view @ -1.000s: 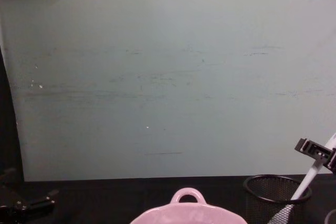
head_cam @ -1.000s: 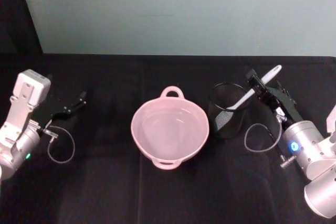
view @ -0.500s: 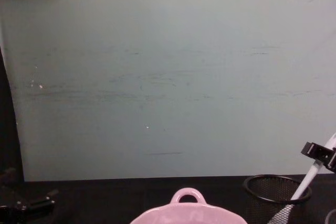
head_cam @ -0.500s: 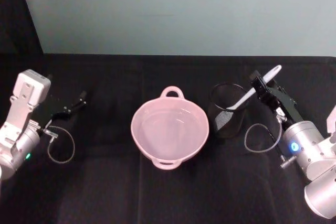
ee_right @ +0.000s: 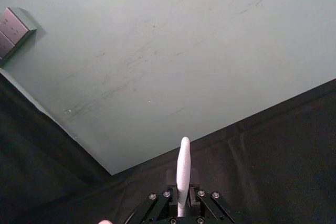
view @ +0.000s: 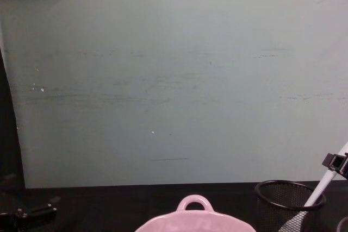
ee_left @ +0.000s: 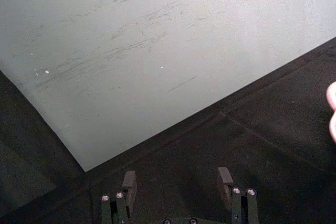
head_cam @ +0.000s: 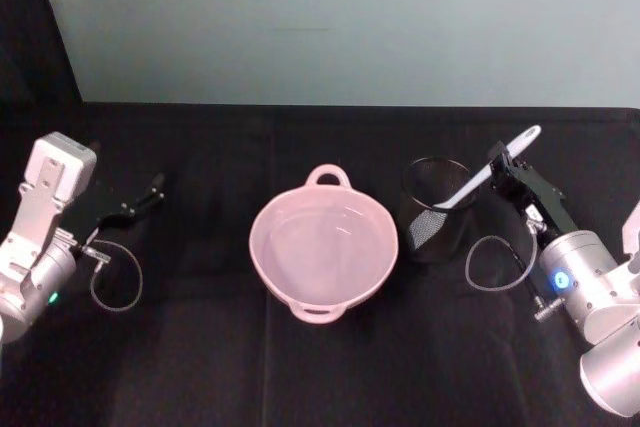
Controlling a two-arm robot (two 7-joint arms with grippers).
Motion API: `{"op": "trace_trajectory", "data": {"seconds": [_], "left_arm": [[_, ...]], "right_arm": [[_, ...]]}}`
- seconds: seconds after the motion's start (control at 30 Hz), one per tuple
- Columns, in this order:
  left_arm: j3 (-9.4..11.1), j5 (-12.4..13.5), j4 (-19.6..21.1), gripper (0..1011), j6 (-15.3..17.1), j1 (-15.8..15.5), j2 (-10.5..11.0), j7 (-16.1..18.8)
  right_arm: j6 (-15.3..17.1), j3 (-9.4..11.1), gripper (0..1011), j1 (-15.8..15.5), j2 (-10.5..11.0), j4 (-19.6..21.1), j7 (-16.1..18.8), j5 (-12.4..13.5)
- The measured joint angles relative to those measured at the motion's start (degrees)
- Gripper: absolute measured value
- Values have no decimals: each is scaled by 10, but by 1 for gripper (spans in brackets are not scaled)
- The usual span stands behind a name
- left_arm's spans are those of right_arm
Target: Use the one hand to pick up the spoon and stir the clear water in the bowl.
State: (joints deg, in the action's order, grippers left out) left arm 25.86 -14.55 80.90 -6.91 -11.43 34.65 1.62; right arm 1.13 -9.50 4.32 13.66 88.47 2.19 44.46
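The pale pink bowl (head_cam: 323, 244) sits mid-table with clear water in it; its loop handle (view: 194, 203) shows in the chest view. Right of it stands a black mesh cup (head_cam: 438, 209). The whitish spoon (head_cam: 487, 169) leans out of the cup up to the right, its scoop end still inside. My right gripper (head_cam: 504, 163) is shut on the spoon's handle, which rises between the fingers (ee_right: 170, 199) as the spoon (ee_right: 182, 174). In the chest view the right gripper (view: 337, 162) holds the spoon (view: 319, 189) over the cup (view: 290, 205). My left gripper (head_cam: 140, 202) rests open at the far left.
Black cloth covers the table (head_cam: 200, 347), and a pale green wall (head_cam: 350, 17) stands behind it. A cable loop (head_cam: 115, 277) lies by the left arm and another cable loop (head_cam: 492, 262) by the right wrist. The left wrist view catches the bowl's edge (ee_left: 332, 111).
My right gripper has closed on the spoon's handle. The left arm and the bowl have not moved.
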Motion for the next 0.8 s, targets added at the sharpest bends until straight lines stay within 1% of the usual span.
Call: {"op": "trace_trajectory", "data": {"seconds": [0.07, 0.47, 0.6, 0.7, 0.73, 0.77, 0.8], "left_arm": [[0, 0, 0, 1011, 0, 0, 0, 0], [0, 0, 0, 1011, 0, 0, 0, 0], [0, 0, 0, 1011, 0, 0, 0, 0], [0, 0, 0, 1011, 0, 0, 0, 0], [0, 0, 0, 1011, 0, 0, 0, 0], [0, 0, 0, 1011, 0, 0, 0, 0], [0, 0, 0, 1011, 0, 0, 0, 0]], "right_arm": [[0, 0, 112, 0, 0, 0, 0, 0], [0, 0, 112, 0, 0, 0, 0, 0], [-16, -1, 112, -8, 6, 16, 6, -26], [-29, -1, 113, -19, 21, 44, 12, -60], [-29, -1, 112, -19, 21, 44, 12, -60], [-30, -1, 112, -23, 30, 58, 14, -74], [-30, -1, 113, -25, 34, 64, 15, -82]]}}
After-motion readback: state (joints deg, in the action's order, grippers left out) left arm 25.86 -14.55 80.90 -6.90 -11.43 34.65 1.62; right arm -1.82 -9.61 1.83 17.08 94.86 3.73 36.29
